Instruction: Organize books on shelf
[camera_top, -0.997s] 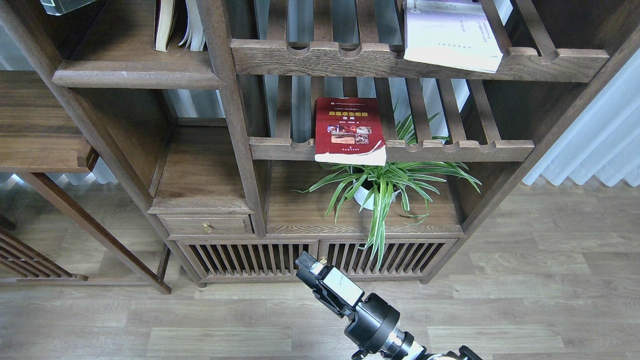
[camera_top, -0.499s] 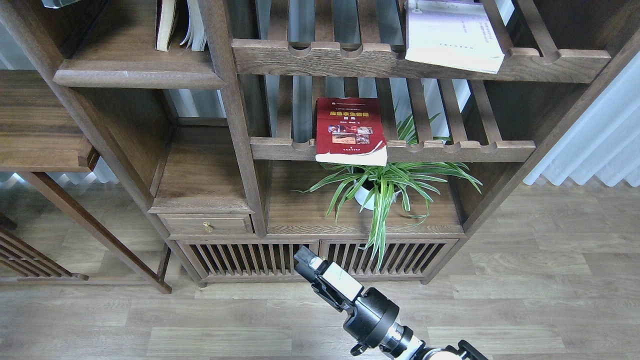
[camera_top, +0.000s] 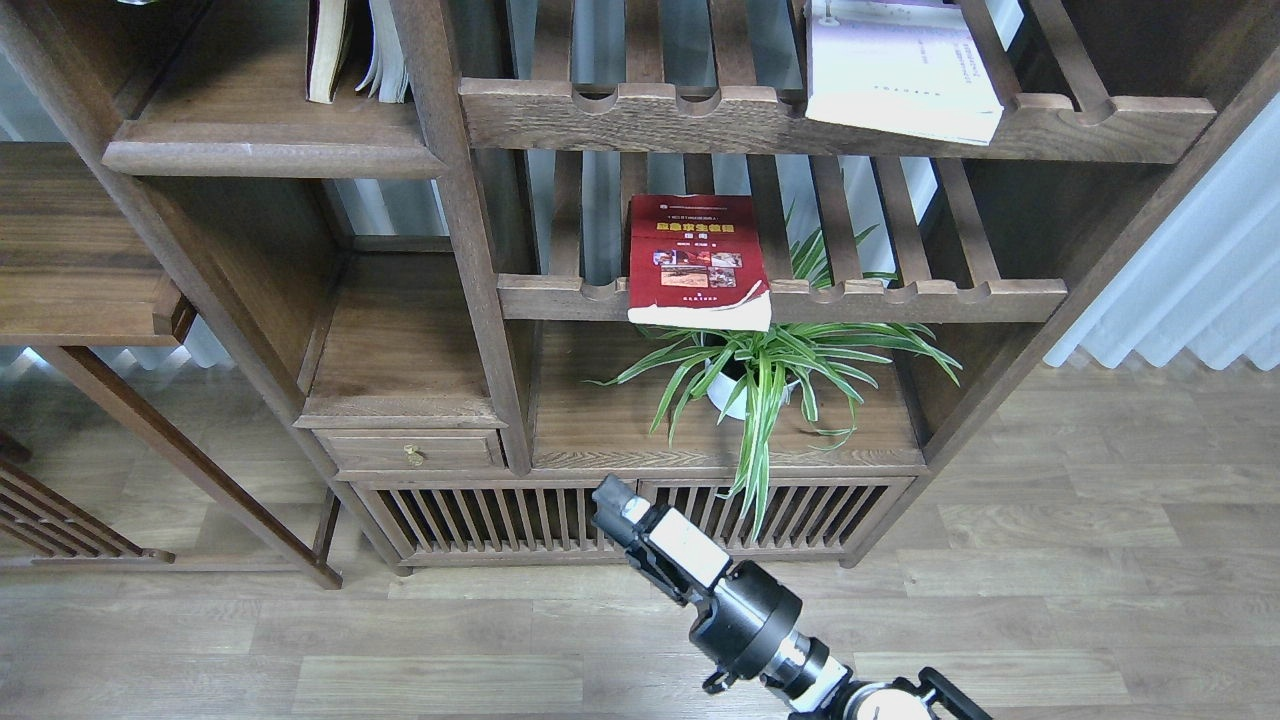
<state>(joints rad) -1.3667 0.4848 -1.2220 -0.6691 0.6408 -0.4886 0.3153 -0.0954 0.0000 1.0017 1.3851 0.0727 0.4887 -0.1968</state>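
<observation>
A red book (camera_top: 697, 255) with small photos lies flat on the middle slatted rack, its lower end overhanging the notched front rail. A larger white-lavender book (camera_top: 900, 65) lies on the upper slatted rack, also overhanging its rail. The black-grey book is out of view. The solid dark-brown shelf (camera_top: 270, 155) with a thick rounded front edge is at the upper left. My right gripper (camera_top: 615, 500) is low at the centre, in front of the cabinet's slatted doors, well below both books. It is seen from the side, so its fingers cannot be told apart. My left gripper is out of view.
Two cream-paged worn books (camera_top: 350, 50) stand on the solid shelf. A potted spider plant (camera_top: 760, 370) sits under the red book. A small drawer (camera_top: 412, 450) is at the lower left. A side table (camera_top: 80, 260) is on the left, and curtains (camera_top: 1190, 270) are on the right.
My right arm has moved a little up and forward toward the cabinet. The books have not moved.
</observation>
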